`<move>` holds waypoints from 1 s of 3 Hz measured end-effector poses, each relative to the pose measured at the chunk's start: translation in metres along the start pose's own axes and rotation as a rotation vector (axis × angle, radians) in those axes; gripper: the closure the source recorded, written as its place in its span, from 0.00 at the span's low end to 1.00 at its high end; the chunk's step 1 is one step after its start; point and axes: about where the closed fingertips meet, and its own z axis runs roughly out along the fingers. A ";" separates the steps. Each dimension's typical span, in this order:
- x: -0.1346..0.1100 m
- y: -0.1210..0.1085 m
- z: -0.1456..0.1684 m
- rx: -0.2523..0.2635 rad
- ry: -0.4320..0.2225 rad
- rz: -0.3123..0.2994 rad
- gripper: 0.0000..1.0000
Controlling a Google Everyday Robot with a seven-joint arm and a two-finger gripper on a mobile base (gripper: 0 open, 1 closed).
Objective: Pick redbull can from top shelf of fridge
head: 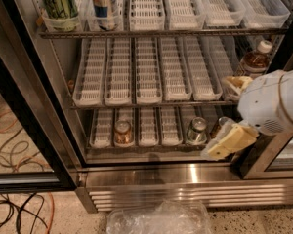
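Gripping the slim blue-and-silver metal can (pixel 103 6) round its middle seems best (light, slippery); cream two-finger gripper (pixel 222 117) hangs wide, near right.

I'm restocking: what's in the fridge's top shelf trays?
A green-patterned can leftmost, the redbull can beside it; their tops and the back of the top shelf are out of frame. The pincer is low right.

A speckled floor (pixel 263 223) carries tangled black and orange cables (pixel 14 213) at left and a crumpled clear plastic bag (pixel 158 218) centre; the pincer (pixel 232 113) hangs at right, mid-height.
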 end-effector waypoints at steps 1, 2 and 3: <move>-0.007 -0.017 0.027 0.088 -0.090 -0.044 0.00; -0.014 -0.038 0.023 0.175 -0.104 -0.065 0.00; -0.015 -0.033 0.024 0.157 -0.113 -0.061 0.00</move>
